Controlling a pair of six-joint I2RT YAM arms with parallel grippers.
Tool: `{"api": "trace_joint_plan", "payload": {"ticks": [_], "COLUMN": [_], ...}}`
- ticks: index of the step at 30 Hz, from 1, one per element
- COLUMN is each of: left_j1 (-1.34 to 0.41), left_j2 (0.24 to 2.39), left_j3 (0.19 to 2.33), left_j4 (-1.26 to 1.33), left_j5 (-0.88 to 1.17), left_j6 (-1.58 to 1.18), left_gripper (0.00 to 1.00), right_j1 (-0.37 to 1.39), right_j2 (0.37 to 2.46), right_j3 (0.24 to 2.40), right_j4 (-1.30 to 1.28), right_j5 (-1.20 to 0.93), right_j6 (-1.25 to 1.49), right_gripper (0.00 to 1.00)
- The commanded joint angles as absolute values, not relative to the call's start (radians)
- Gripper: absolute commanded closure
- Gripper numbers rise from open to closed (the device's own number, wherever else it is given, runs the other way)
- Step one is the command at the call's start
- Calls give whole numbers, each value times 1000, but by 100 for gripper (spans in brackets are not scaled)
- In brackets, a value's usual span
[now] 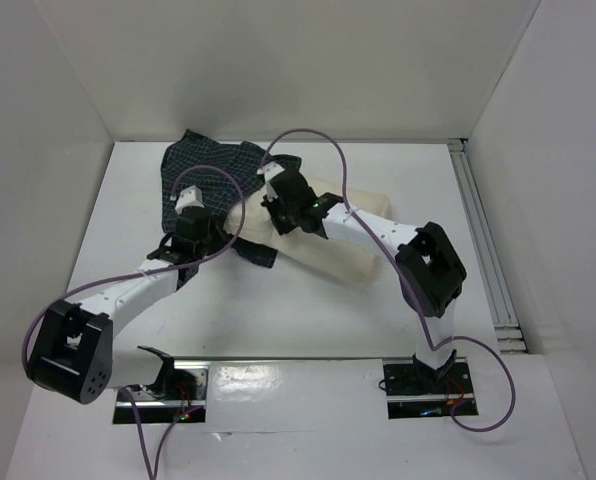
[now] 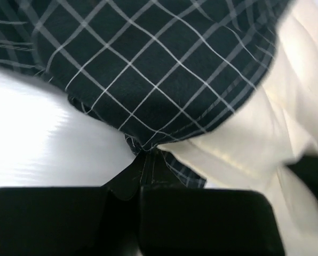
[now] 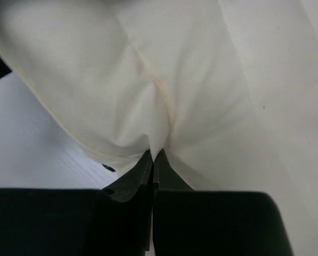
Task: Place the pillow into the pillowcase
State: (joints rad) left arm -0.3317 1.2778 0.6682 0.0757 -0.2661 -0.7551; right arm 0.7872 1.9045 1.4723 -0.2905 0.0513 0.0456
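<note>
The thin bite on the left is the first risk. The left claw (image 2: pixel 146 156) has only a small fold of the pillowcase (image 2: pixel 148 64) at its edge. A hard tug could pull the limp cloth free, or drag the whole sack across the counter (image 2: pixel 36 138) instead of opening its mouth. I cannot tell whether it grips one layer or both. If both, the mouth would be held closed and the pillow (image 1: pixel 333 258) would bunch against it. On the right, the right claw (image 3: pixel 154 156) holds just a pinch of soft cover near a pillow corner. A push may only crumple that corner rather than move the cushion, and the fabric could slip out.

The left claw is pressed together, its tips meeting on the checked edge right beside the cream cover. The right claw is likewise pressed together, nipping a pucker of cream fabric by the seam, low over the counter.

From above, the pillowcase lies crumpled at the back left, its near edge overlapping the pillow's left end. The pillow slants toward the right, most of it outside the sack.
</note>
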Motion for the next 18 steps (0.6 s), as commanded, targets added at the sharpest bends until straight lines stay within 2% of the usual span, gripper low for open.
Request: {"api": "trace_joint_plan", "payload": {"ticks": [1, 6, 10, 14, 18], "left_j1": [-383, -393, -393, -342, -333], "left_j2": [1238, 1275, 1348, 1387, 1417], "left_j3": [713, 796, 1009, 1055, 1005], "left_j4": [172, 204, 51, 31, 86], "left_j5": [-13, 199, 206, 245, 327], "left_j6": [-759, -759, -684, -673, -715], "left_gripper": [100, 100, 100, 100, 100], "right_j1": [741, 732, 732, 732, 762], "right_j2": [1914, 1965, 1977, 1992, 2025], "right_j3": [1581, 1719, 1827, 1783, 1654], "right_j4": [-170, -161, -161, -164, -158], "right_j5": [72, 60, 122, 159, 181], "right_j6": [118, 153, 216, 265, 360], "right_gripper": [100, 100, 100, 100, 100]}}
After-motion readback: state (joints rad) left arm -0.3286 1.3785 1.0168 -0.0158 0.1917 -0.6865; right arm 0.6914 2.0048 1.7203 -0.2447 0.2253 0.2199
